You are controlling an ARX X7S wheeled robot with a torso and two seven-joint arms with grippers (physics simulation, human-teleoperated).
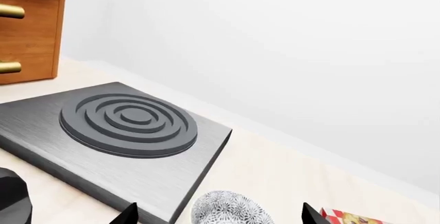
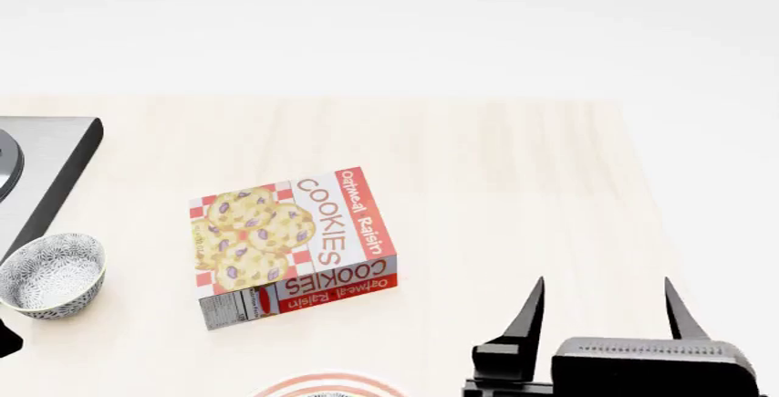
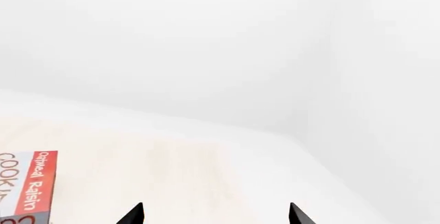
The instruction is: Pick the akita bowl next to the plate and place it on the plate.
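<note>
An akita bowl, grey-and-white patterned outside and pale inside, stands upright on the counter beside the stove's corner. In the left wrist view this bowl lies between the spread tips of my left gripper, which is open and not touching it. Only a sliver of the plate, its red-ringed rim, shows at the bottom edge of the head view, right of the bowl. My right gripper hangs open over bare counter at the front right, and in its wrist view this gripper holds nothing.
A cookie box lies flat between bowl and right gripper; its corner shows beside the left fingertip. A grey stove slab with a ringed burner borders the bowl. A wooden cabinet stands behind it. White wall at the back.
</note>
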